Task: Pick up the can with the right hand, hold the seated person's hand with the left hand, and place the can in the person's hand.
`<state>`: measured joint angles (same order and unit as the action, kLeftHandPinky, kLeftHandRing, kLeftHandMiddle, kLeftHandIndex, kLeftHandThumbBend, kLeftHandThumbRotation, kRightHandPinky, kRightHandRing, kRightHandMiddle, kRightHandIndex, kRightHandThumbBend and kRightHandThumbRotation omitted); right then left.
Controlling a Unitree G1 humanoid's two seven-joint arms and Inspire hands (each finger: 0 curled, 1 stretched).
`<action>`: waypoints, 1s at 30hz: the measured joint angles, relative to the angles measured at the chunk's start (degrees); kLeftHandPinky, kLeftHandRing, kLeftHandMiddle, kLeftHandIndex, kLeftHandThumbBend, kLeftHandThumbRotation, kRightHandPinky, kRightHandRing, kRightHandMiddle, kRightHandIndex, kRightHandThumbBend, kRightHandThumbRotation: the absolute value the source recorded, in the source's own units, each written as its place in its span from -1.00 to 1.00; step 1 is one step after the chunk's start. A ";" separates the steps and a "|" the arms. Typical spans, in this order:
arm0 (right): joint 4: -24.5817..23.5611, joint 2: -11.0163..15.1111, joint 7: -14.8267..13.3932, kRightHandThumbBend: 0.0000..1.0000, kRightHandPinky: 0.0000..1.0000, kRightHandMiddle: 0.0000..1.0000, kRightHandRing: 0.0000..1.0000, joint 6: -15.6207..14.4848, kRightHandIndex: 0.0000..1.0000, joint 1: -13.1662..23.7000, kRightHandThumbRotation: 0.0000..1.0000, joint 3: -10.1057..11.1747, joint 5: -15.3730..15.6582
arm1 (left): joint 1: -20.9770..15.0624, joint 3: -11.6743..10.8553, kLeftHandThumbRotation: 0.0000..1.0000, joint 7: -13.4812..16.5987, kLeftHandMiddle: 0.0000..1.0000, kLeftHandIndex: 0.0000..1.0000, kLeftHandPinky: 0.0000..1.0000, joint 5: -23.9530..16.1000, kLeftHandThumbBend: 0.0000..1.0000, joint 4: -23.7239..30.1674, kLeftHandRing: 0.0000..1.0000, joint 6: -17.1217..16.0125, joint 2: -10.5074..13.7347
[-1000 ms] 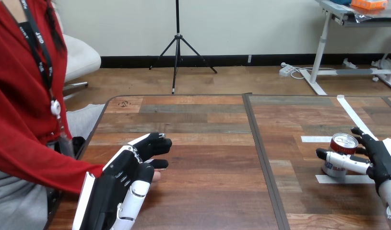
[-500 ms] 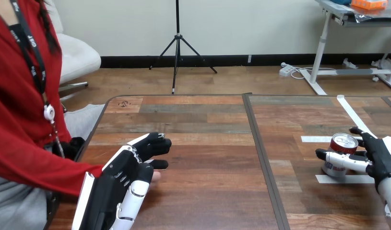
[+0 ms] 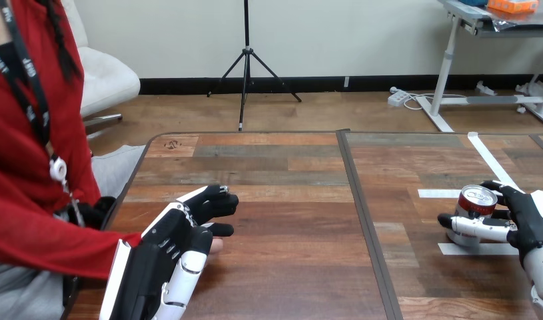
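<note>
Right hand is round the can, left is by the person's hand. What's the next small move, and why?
Probably close the fingers further onto the can: the right hand has thumb and fingers curled round it, low by the tape, and the person's hand lies far across, under the left hand.

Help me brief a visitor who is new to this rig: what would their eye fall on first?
Most likely the right hand at the table's right edge, its fingers and thumb curled round the can, beside strips of white tape. Next, the left hand at the lower left, lying over the person's hand, of which just a fingertip peeks out; whether it grips that hand cannot be told.
</note>
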<state>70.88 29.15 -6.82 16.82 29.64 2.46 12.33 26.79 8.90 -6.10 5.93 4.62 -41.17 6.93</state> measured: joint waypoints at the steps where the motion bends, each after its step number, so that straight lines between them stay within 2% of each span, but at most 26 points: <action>1: 0.02 -0.01 -0.09 0.88 0.37 0.57 0.52 0.00 0.60 0.00 -0.75 -0.04 0.03 | 0.00 -0.01 0.58 0.00 0.46 0.46 0.31 -0.03 0.01 0.00 0.50 0.00 0.00; 14: 0.35 -0.15 -1.77 0.69 0.30 0.47 0.43 -0.06 0.48 0.00 -0.97 -0.49 0.49 | 0.02 -0.08 0.58 -0.01 0.45 0.46 0.29 -0.01 0.00 0.00 0.48 0.00 0.00; 26: 0.45 -0.20 -2.36 0.56 0.29 0.43 0.40 -0.18 0.42 0.01 -1.00 -0.63 0.87 | 0.03 -0.09 0.57 -0.04 0.45 0.45 0.30 0.23 0.02 0.00 0.49 0.00 0.00; 30: 0.56 -0.24 -2.50 0.52 0.23 0.39 0.35 -0.23 0.39 0.07 -1.00 -0.65 0.90 | 0.03 -0.12 0.57 -0.03 0.45 0.46 0.30 0.21 0.03 0.00 0.49 0.00 0.00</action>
<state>71.45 28.90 -9.32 16.60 29.71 1.81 13.23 26.83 8.78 -6.13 6.15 4.62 -41.17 6.93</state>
